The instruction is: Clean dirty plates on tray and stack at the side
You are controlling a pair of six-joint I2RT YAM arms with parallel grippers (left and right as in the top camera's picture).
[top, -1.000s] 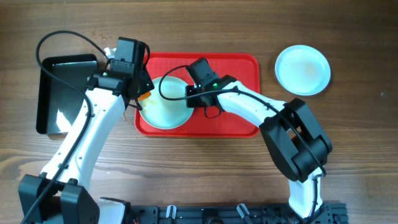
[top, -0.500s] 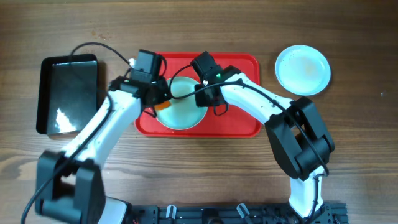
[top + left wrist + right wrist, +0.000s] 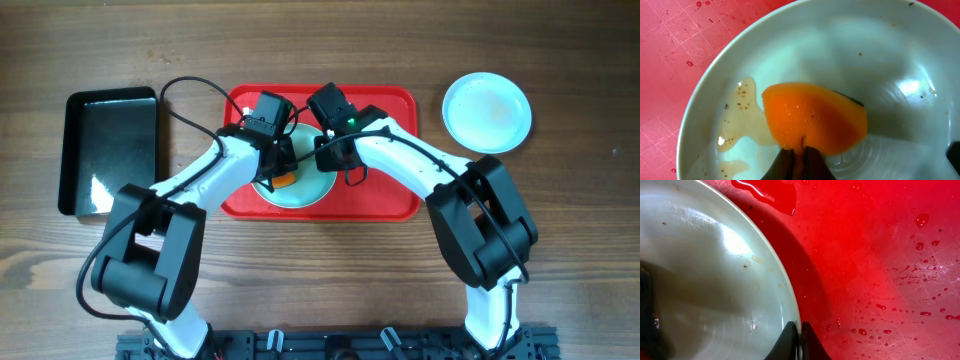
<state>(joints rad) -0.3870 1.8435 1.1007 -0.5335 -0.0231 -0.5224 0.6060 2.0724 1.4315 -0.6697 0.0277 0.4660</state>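
Observation:
On the red tray [image 3: 385,110] lies a pale plate [image 3: 312,190]. My right gripper [image 3: 326,157] is shut on its far right rim; in the right wrist view the closed fingertips [image 3: 800,336] pinch the edge of the plate [image 3: 705,280] over the wet tray [image 3: 880,255]. My left gripper [image 3: 282,170] is shut on an orange sponge [image 3: 286,181]. In the left wrist view the sponge [image 3: 815,120] rests inside the plate [image 3: 900,60], next to a yellowish speckled sauce smear [image 3: 740,115], with the gripper [image 3: 799,162] closed on its near edge. Another plate [image 3: 487,112] sits on the table, right of the tray.
A glossy black rectangular tray [image 3: 108,150] lies on the wooden table to the left of the red tray. Both arms reach over the red tray from opposite sides. Water drops and a small puddle [image 3: 767,192] wet the tray floor [image 3: 675,55].
My left arm has swung right from beside the black tray and brought the sponge down into the plate. The plate shifted slightly right with the right gripper, which then held still.

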